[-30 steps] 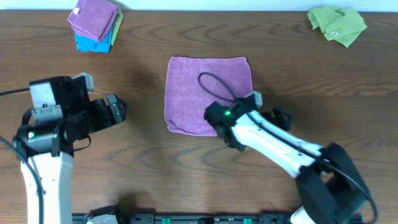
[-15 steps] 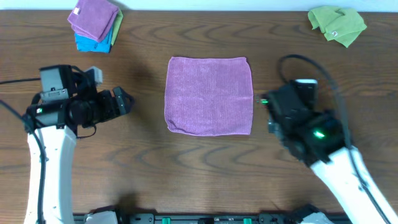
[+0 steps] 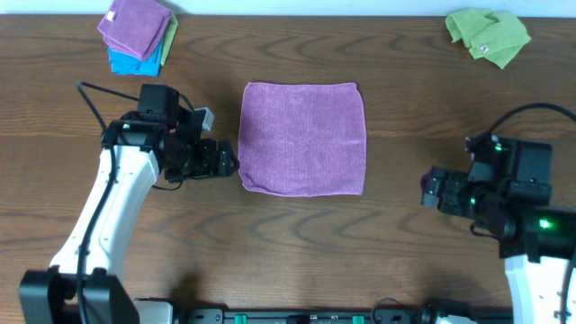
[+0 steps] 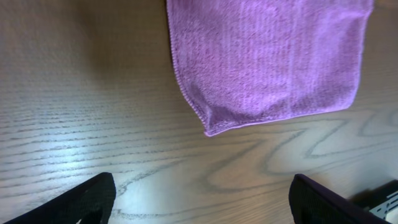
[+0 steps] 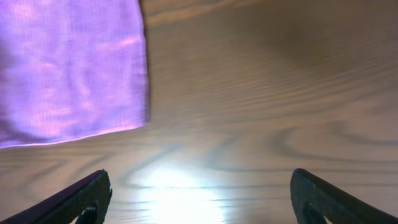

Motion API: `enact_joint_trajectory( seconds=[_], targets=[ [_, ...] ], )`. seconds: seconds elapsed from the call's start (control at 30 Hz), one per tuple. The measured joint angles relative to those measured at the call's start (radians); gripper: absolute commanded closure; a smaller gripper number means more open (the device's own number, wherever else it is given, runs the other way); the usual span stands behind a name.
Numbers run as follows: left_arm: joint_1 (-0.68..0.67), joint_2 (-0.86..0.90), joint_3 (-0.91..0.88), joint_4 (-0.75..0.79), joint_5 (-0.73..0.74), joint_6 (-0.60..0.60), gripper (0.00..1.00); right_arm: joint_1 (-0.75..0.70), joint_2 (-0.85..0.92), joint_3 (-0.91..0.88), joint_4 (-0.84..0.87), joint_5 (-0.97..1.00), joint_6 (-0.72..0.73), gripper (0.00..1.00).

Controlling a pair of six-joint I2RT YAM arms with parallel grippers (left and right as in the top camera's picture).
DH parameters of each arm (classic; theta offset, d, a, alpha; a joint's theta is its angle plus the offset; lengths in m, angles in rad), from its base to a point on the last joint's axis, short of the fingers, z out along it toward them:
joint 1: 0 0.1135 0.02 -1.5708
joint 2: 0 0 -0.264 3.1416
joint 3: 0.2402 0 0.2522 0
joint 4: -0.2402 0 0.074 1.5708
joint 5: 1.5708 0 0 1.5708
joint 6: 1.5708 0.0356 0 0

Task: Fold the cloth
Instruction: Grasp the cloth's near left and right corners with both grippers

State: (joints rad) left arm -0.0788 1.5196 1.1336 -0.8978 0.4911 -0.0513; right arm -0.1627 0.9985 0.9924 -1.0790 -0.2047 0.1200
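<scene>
see cloth [image 3: 301,138] flat, far edge cut off in wrist views. note left gripper [image 3: 225,162] spread beside it, right gripper [image 3: 432,191] spread too, well apart.

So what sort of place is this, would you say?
Probably a robot test bench in a lab: two white robot arms at a brown wood-grain table, with a flat square lilac microfibre cloth laid out and spare folded cloths stacked at a corner.

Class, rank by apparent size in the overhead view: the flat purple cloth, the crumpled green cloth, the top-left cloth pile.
Largest: flat purple cloth.
Then crumpled green cloth and cloth pile, which look about alike, so unranked.
</scene>
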Motion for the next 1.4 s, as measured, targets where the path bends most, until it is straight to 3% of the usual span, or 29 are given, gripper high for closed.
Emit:
enact_joint_trajectory(
  seconds=[0.27,0.47,1.13,1.4],
  targets=[
    [-0.002,0.073,0.000,-0.014,0.034,-0.022,0.08,-0.113,0.068,-0.261,0.179,-0.445,-0.092,0.14],
    [-0.037,0.122,0.000,-0.014,0.073,-0.053,0.08,-0.114,0.216,-0.354,0.315,-0.618,-0.104,0.14],
    [-0.115,0.299,0.000,0.023,0.108,-0.145,0.14,-0.070,0.557,-0.354,0.583,-0.726,-0.105,0.18],
    [-0.115,0.309,0.000,0.069,0.111,-0.205,0.25,-0.042,0.613,-0.354,0.713,-0.723,-0.060,0.19]
  ],
)
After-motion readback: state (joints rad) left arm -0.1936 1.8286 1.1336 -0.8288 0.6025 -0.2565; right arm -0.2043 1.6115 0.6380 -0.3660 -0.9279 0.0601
